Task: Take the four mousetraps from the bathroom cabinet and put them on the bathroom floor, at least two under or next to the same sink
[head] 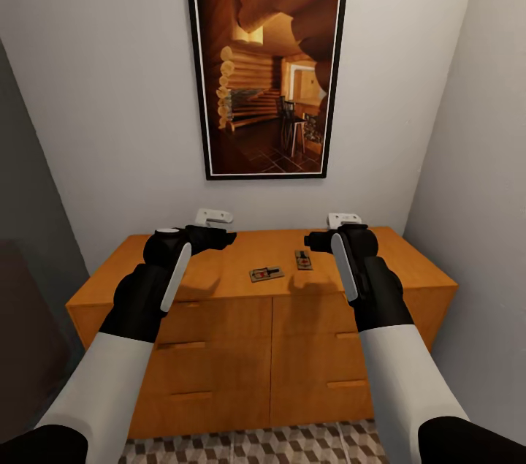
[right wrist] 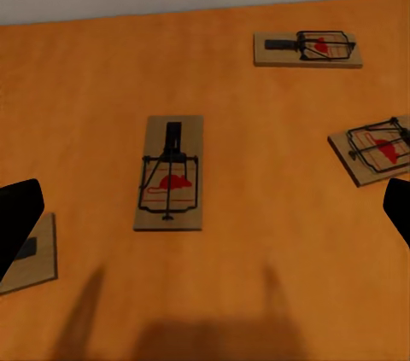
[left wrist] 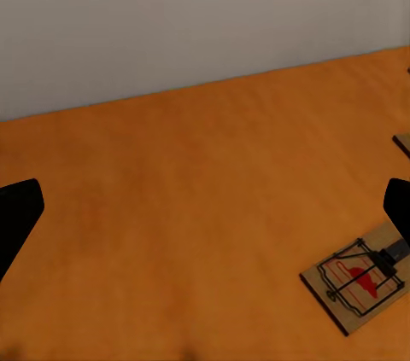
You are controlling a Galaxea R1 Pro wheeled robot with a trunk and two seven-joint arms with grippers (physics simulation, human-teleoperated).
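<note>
I hold both arms above the cabinet point(head: 219, 281) | left gripper point(left wrist: 205, 207) and right gripper point(right wrist: 205, 216) open, empty | mousetraps point(right wrist: 171, 173) lie flat mid-top | risk: thin flat traps slip from fingers, or slide off the top.

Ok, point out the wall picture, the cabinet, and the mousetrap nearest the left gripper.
wall picture point(head: 267, 69), head view, middle of the canvas.
cabinet point(head: 219, 354), head view, left drawer front.
mousetrap point(left wrist: 359, 284), left wrist view, middle of its wooden base.
</note>
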